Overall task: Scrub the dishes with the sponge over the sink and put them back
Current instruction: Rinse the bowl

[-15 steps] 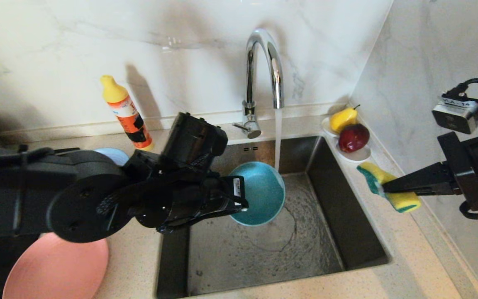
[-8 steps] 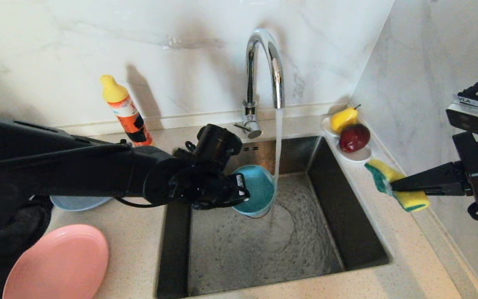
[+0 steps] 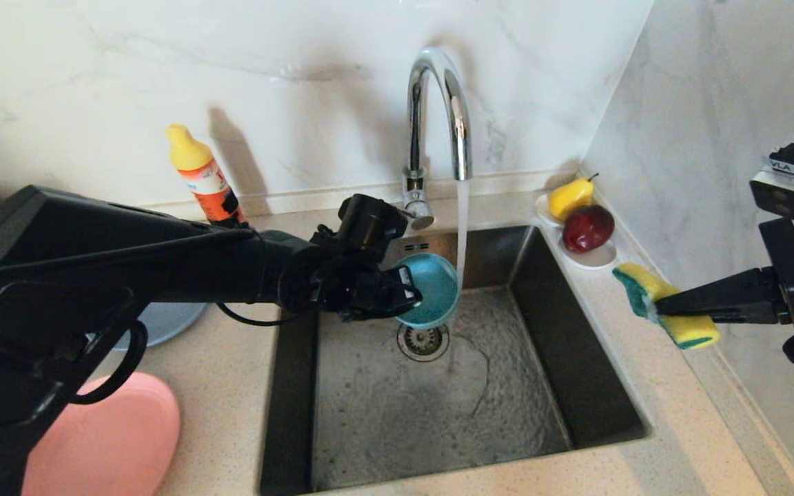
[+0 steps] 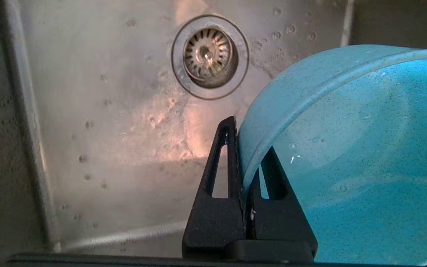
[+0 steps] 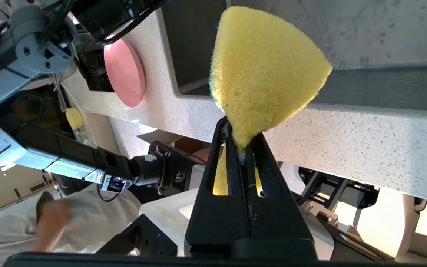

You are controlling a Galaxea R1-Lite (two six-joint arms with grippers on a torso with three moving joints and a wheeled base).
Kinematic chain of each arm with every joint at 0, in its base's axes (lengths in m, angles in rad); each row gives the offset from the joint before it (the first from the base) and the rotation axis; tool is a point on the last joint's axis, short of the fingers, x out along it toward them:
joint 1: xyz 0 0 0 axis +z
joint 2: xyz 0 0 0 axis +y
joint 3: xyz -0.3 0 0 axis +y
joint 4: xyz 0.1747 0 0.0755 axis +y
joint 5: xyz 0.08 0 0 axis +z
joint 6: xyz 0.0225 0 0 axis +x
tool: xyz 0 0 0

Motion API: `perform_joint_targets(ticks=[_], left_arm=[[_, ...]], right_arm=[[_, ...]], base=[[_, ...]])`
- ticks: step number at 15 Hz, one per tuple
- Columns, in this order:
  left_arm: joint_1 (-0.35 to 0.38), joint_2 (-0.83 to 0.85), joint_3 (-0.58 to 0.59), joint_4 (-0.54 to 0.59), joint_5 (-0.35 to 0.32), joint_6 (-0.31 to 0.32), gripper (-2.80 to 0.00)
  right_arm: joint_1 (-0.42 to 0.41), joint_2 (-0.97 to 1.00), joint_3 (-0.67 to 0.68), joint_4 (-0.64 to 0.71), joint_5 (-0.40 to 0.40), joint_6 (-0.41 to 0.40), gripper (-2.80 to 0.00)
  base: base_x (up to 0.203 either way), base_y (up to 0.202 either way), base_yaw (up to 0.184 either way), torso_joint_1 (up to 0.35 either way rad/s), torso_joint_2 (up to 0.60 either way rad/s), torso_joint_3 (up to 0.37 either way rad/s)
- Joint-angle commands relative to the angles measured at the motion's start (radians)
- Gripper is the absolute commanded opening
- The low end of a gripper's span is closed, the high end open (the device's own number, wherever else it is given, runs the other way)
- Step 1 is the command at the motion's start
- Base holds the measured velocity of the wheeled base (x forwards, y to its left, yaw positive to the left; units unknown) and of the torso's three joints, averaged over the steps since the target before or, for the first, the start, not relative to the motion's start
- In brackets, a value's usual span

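My left hand [image 3: 407,297] holds the bowl [image 3: 430,297] over the sink [image 3: 576,386], behind the drain [image 3: 423,341]; my right hand [image 3: 655,308] holds the sponge [image 3: 666,306] over the surface's [image 3: 673,441] right edge.

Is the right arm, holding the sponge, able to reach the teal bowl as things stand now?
Probably yes. The right gripper holds the sponge above the counter beside the sink. The teal bowl, gripped by the left gripper, faces it across open basin; only the water stream lies between.

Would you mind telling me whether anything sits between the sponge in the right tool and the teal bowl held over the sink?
Only the running water stream falls between the sponge and the teal bowl; otherwise open air above the sink.
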Motion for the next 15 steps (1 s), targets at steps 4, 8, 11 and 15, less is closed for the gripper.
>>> perform_joint_targets(ticks=[4, 8, 11, 15], left_arm=[[-0.019, 0.047, -0.028, 0.001, 0.001, 0.002, -2.80], [-0.041, 0.050, -0.039, 0.003, 0.002, 0.000, -2.80], [-0.044, 0.051, -0.036, 0.003, 0.001, 0.000, -2.80], [-0.053, 0.037, -0.009, 0.046, -0.010, -0.006, -2.80]], right_arm=[[-0.004, 0.002, 0.002, 0.002, 0.005, 0.002, -2.80], [-0.004, 0.005, 0.007, 0.002, 0.016, 0.001, -2.80], [-0.004, 0.008, 0.008, 0.002, 0.024, 0.001, -2.80], [-0.004, 0.015, 0.020, 0.002, 0.025, 0.001, -2.80]], base=[[0.000, 0.000, 0.000, 0.000, 0.00, 0.000], [0.000, 0.000, 0.000, 0.000, 0.00, 0.000], [0.000, 0.000, 0.000, 0.000, 0.00, 0.000], [0.000, 0.000, 0.000, 0.000, 0.00, 0.000]])
